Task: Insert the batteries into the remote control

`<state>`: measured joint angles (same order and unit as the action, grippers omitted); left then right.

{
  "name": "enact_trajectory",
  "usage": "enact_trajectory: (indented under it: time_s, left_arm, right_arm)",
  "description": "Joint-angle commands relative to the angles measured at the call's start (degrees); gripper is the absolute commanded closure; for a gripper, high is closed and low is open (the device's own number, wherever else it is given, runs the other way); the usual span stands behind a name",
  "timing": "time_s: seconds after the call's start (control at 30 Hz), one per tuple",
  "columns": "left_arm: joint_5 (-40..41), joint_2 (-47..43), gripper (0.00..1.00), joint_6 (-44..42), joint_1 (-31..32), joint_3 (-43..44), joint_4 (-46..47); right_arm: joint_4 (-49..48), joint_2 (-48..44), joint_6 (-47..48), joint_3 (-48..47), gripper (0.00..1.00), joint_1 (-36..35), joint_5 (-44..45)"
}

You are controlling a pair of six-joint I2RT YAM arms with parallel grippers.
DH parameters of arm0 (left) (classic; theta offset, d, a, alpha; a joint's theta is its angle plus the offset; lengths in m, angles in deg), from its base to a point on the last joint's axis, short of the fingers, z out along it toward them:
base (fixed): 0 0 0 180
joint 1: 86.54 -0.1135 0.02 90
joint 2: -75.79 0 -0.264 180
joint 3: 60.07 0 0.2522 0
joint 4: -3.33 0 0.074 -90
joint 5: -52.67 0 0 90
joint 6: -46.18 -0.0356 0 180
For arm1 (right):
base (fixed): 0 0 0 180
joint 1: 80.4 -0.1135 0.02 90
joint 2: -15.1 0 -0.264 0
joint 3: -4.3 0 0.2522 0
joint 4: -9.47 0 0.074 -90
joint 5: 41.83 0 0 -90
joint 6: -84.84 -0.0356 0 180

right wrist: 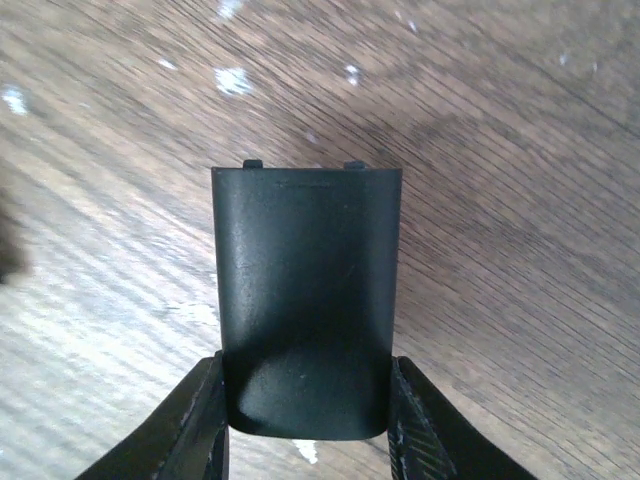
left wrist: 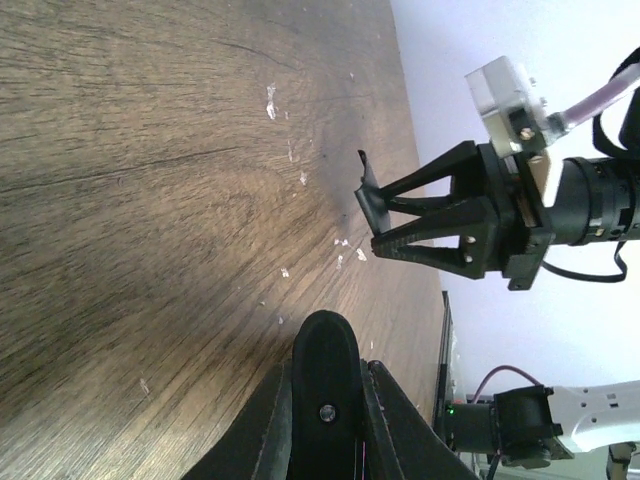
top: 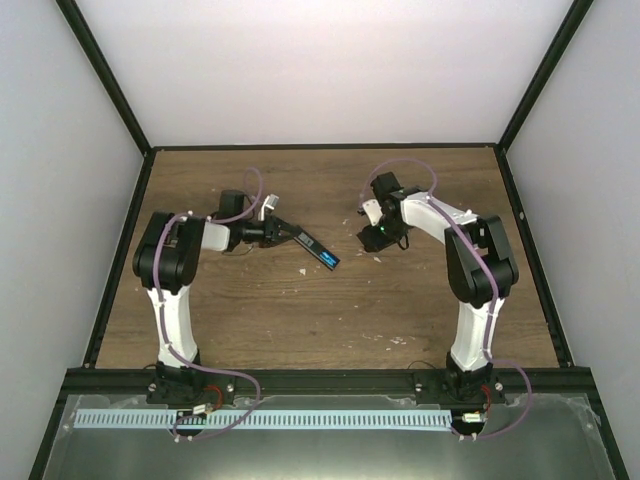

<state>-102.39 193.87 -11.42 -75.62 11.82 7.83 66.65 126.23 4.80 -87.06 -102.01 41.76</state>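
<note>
My left gripper (top: 292,233) is shut on one end of the remote control (top: 314,248), a slim black bar slanting out to the right above the table. A bright-blue patch of the batteries (top: 329,259) shows in its outer end. In the left wrist view the remote's rounded end (left wrist: 325,375) sits between the fingers (left wrist: 262,425). My right gripper (top: 364,208) hangs a short way to the right, shut on a small black rectangular cover piece (right wrist: 305,290), pinched by its side edges between the fingers (right wrist: 205,425). That cover (left wrist: 368,195) shows edge-on in the left wrist view.
The wooden table (top: 330,320) carries small white specks (top: 378,257) between the two grippers. Black frame rails (top: 120,260) and white walls close in the left, right and back sides. The arm bases stand at the near edge.
</note>
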Motion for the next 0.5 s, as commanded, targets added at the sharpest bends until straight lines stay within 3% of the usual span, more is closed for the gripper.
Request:
enact_trajectory:
  time_s: [0.0, 0.23, 0.47]
  left_arm:
    - [-0.4, 2.6, 1.00, -1.1, 0.1, -1.1, 4.6]
    - [-2.4, 4.1, 1.00, -0.2, 0.2, -1.0, 7.8]
    - [-3.8, 4.9, 1.00, -0.5, 0.1, -0.6, 8.1]
  right_arm:
    - [-1.1, -4.4, 2.2, -0.9, 0.71, -1.3, -6.1]
    - [-1.8, -5.3, 7.0, -0.2, 0.71, -5.0, -14.7]
    - [-2.7, -3.6, 10.2, 0.9, 0.71, -9.6, -16.2]
